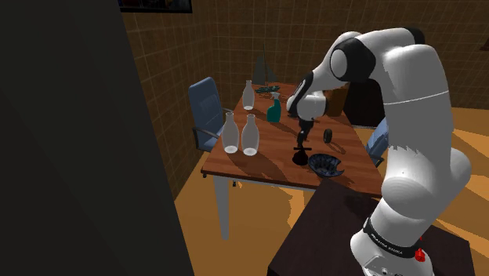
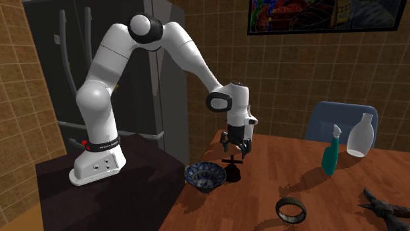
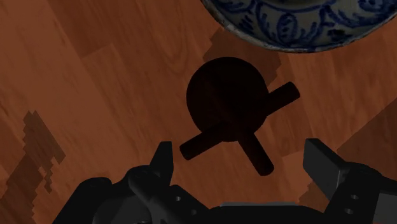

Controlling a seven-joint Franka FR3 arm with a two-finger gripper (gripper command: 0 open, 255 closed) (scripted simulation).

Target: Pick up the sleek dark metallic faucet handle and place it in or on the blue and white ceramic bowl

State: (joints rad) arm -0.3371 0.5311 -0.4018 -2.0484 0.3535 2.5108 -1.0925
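Note:
A dark faucet handle [image 3: 228, 108] with a round base and cross spokes stands upright on the wooden table, right beside the blue and white patterned bowl [image 3: 302, 22]. In the second exterior view the handle [image 2: 232, 168] sits just right of the bowl [image 2: 205, 176]; in the shoulder view the handle [image 1: 301, 151] is left of the bowl [image 1: 327, 165]. My black gripper [image 2: 235, 148] hangs directly above the handle, open, its fingers [image 3: 164, 160] apart on either side of the spokes and touching nothing. The gripper [image 1: 302, 133] points straight down.
On the wooden table [image 1: 270, 149] stand clear bottles [image 1: 230, 133], a teal spray bottle [image 2: 331, 152], a dark ring [image 2: 290, 210] and a dark tool [image 2: 386, 205]. A blue chair [image 1: 205, 106] is at the far side. The dark stand [image 2: 112, 197] adjoins the table edge.

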